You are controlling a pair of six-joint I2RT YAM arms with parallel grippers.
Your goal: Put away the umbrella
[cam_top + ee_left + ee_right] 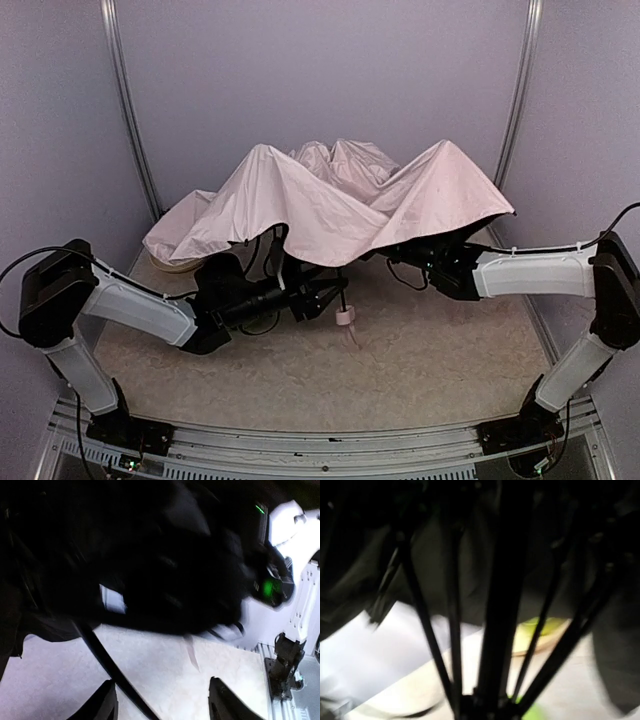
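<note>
The umbrella is half collapsed, its pale pink canopy draped over both gripper ends. Its small pink handle hangs low under the front edge, with the strap dangling below. My left gripper is just left of the handle. In the left wrist view the left gripper is open, with the umbrella's thin black shaft between its fingers, running past the left finger. My right arm reaches under the canopy from the right. The right wrist view shows the black shaft and ribs meeting at its jaws.
A green plate with a pale rim lies on the table beyond the ribs, and its edge peeks out under the canopy's left end. Pale walls and metal posts close in the back and sides. The table surface is beige and speckled.
</note>
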